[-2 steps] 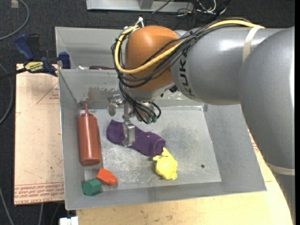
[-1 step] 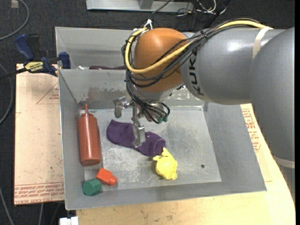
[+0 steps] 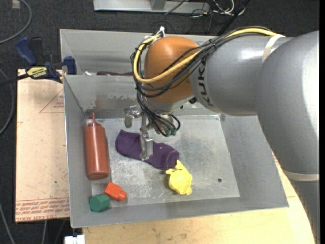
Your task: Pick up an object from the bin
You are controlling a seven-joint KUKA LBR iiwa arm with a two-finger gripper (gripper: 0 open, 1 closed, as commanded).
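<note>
My gripper point(image 3: 147, 150) hangs under the orange cover in the middle of the bin, its tip down on a crumpled purple cloth point(image 3: 128, 144) that lies flat on the bin floor. Whether anything is gripped is hidden. A small yellow soft toy point(image 3: 179, 180) lies just to the front right of the cloth, apart from the gripper.
A reddish-brown squeeze bottle point(image 3: 96, 150) lies lengthwise along the left wall. An orange block point(image 3: 116, 191) and a green block point(image 3: 100, 203) sit in the front left corner. The arm covers the bin's back right part.
</note>
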